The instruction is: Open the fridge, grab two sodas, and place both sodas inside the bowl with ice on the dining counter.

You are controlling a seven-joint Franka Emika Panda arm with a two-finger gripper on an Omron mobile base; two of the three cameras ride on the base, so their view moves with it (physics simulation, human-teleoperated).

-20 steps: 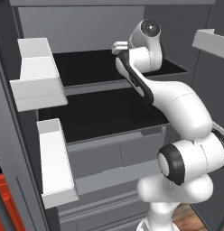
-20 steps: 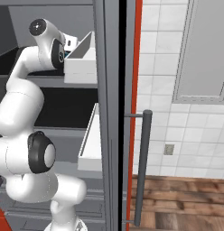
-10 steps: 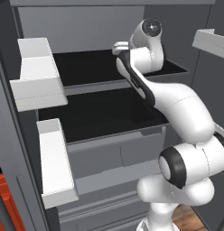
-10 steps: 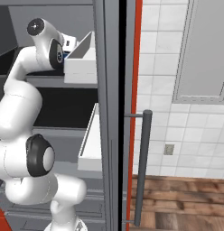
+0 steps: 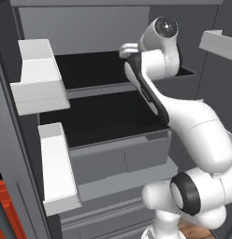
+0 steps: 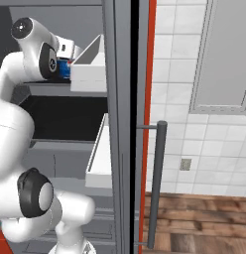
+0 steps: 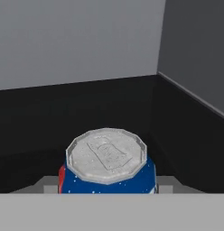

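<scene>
Fridge [image 5: 104, 154] doors stand open, and the arm reaches onto the top black shelf [image 5: 90, 70]. The hand [image 6: 65, 62] sits around the blue can [image 7: 107, 173], which is upright, well forward of the back corner. It looks like the hand is pinching the can. Next it should lift the can out slowly.

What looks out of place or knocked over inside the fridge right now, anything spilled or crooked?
Nothing stands out. The blue soda can is held upright over the black upper shelf, silver top level, between the pincer's fingers. The white door bins sit straight, and no spill shows on either shelf.
</scene>
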